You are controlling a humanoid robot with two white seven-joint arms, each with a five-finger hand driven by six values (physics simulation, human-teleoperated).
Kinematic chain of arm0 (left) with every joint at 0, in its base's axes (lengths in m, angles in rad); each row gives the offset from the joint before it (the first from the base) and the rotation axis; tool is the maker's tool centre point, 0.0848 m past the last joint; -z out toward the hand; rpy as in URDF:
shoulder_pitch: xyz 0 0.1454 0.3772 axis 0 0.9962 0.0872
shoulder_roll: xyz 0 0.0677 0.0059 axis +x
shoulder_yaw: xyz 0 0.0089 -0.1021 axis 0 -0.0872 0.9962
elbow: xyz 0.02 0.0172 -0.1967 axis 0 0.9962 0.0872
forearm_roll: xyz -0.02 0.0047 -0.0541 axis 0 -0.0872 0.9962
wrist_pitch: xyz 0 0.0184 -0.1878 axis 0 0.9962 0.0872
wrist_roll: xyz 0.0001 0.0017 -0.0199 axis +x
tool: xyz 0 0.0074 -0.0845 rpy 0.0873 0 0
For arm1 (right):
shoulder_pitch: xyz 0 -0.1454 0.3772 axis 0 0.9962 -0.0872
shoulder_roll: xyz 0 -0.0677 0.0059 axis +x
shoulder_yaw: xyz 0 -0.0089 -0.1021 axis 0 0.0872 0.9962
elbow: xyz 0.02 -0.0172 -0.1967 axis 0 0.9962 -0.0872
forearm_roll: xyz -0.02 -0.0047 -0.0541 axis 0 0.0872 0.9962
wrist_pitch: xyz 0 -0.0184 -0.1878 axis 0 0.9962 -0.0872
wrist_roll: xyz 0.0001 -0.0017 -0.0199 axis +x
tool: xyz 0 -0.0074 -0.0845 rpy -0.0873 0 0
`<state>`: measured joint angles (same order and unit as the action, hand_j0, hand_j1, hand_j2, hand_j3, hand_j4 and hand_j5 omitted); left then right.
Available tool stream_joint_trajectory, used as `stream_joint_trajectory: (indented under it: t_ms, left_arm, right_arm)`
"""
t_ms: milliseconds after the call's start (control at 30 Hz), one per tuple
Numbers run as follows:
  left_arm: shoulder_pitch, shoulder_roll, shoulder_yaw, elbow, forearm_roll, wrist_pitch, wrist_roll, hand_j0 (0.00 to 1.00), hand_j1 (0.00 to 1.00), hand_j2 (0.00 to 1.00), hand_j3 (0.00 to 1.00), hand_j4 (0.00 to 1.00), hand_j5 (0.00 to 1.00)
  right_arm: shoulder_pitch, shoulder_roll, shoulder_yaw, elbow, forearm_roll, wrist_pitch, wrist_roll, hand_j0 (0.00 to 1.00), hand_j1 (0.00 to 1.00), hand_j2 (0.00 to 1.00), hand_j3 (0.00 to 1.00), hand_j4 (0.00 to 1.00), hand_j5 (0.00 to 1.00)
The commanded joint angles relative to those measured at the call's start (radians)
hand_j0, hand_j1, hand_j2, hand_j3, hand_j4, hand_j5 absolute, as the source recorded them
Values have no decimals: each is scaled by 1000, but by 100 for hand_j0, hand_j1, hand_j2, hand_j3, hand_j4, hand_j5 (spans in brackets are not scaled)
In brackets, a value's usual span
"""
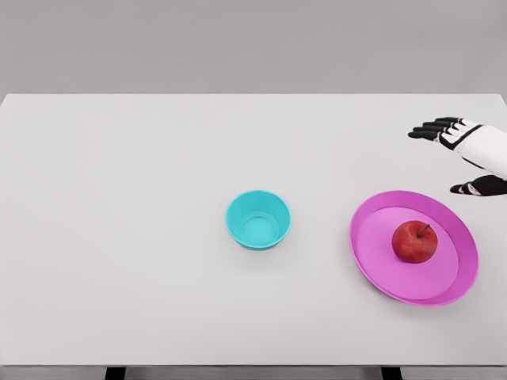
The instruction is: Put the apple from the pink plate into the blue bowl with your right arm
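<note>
While on pink plate: apple, upright, stem up.
Blue bowl: left of plate, apart, mid-table.
Right hand: above plate's far edge, fingers spread, grasping nothing.

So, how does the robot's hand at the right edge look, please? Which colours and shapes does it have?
The right hand has a white, smooth shell over its back and wrist, and slim black fingers built of short jointed segments. The thumb is black with small white patches. No cables or markings can be seen. The left arm does not show.
</note>
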<state>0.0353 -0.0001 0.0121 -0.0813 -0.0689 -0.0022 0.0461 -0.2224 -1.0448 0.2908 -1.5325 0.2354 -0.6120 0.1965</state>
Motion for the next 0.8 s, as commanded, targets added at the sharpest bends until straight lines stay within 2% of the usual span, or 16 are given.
stream_joint_trajectory:
  t_ms: [0,233,267,367,400,600,767]
  left_arm:
    - [0,0,0,0,0,-1,0,100,100,100,100,100,100]
    - [0,0,0,0,0,-1,0,100,100,100,100,100,100]
    - [-2,0,0,0,0,-1,0,100,100,100,100,100,100]
    - [0,0,0,0,0,1,0,100,100,100,100,100,100]
    - [0,0,0,0,0,-1,0,100,100,100,100,100,100]
    - [0,0,0,0,0,1,0,100,100,100,100,100,100]
    - [0,0,0,0,0,-1,0,100,100,100,100,100,100]
  right_arm:
    - [2,-1,2,-3,-7,1,0,100,100,100,100,100,100]
    - [8,-26,5,-3,-7,1,4,100,100,100,100,100,100]
    - [11,-49,8,-5,-7,1,50,100,100,100,100,100,100]
    - [8,-50,4,-17,-7,1,291,100,100,100,100,100,100]
    - [9,-50,5,-20,-7,1,333,100,100,100,100,100,100]
    - [8,-37,34,-21,-7,1,405,100,100,100,100,100,100]
    - [-11,-17,59,-46,-7,1,414,100,100,100,100,100,100]
